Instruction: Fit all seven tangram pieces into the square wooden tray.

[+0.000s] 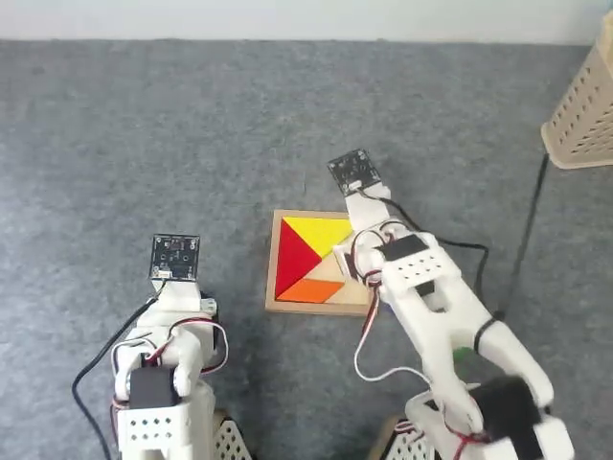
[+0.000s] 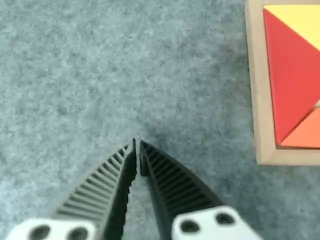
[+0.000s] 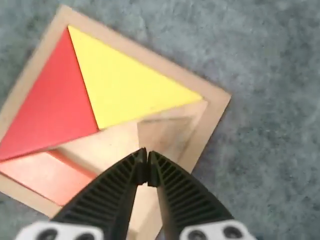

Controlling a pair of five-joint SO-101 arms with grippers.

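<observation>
Yellow triangle (image 1: 318, 232) hypotenuse along tray (image 1: 306, 309) rim

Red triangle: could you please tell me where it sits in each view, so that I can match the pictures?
High view: the red triangle fills the tray's left side.
Left wrist view: the red triangle lies just inside the tray rim, off to one side of the left gripper.
Right wrist view: the red triangle lies in the tray, beyond the right gripper.
Shared landmark: the yellow triangle, edge to edge with the red one.
</observation>
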